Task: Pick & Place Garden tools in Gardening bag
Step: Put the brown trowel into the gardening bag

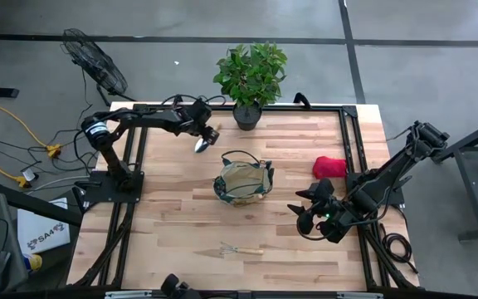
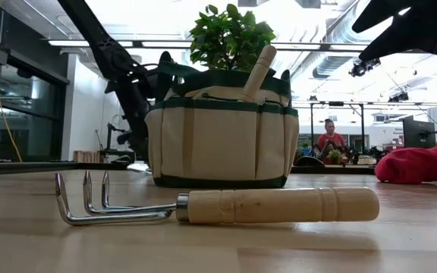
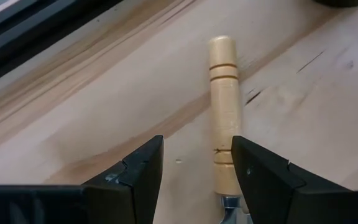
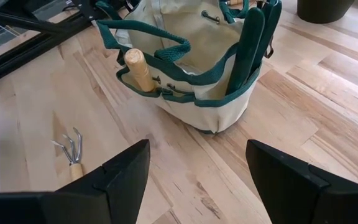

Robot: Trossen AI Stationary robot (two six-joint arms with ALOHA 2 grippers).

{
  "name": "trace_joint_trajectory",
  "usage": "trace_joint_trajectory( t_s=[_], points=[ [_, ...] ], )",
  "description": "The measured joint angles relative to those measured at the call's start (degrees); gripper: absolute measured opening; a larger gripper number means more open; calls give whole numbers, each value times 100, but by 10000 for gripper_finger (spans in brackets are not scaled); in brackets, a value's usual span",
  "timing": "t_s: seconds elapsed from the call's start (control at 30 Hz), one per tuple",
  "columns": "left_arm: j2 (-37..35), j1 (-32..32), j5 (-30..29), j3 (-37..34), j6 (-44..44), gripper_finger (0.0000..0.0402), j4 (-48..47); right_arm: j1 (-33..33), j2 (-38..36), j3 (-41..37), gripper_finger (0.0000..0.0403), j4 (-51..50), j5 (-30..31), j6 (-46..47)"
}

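The gardening bag (image 1: 243, 180) stands upright near the middle of the tabletop (image 1: 181, 224), tan fabric with dark green trim. In the right wrist view a wooden tool handle (image 4: 138, 70) stands in one of its outer pockets and dark green shear handles (image 4: 251, 43) rise from another. The hand fork (image 1: 241, 249) lies flat on the tabletop, well apart from the bag toward the near edge; in the low view its three metal tines point left and its wooden handle points right. A trowel (image 1: 207, 139) lies near the far edge, between the left arm's base side and the potted plant (image 1: 250, 79), which stands at the far edge behind the bag. The left gripper (image 1: 199, 133) is over this trowel: in the left wrist view its fingers (image 3: 138, 171) are spread, with the trowel's wooden handle (image 3: 224, 99) lying on the tabletop between them, not clamped. The red soft bundle (image 1: 329, 167) rests on the tabletop to the right of the bag, apart from it. The right gripper (image 1: 307, 212) is just nearer the front edge than the bundle, fingers (image 4: 126, 171) spread and grasping nothing, facing the bag. A person (image 2: 329, 137) sits in the room beyond the tabletop.
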Motion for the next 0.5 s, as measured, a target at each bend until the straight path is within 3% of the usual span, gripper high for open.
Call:
trace_joint_trajectory(
  t_s=[0.5],
  points=[
    [6,-36,328,250,429,186,-134,0,0,0,259,-8,0,-15]
  ],
)
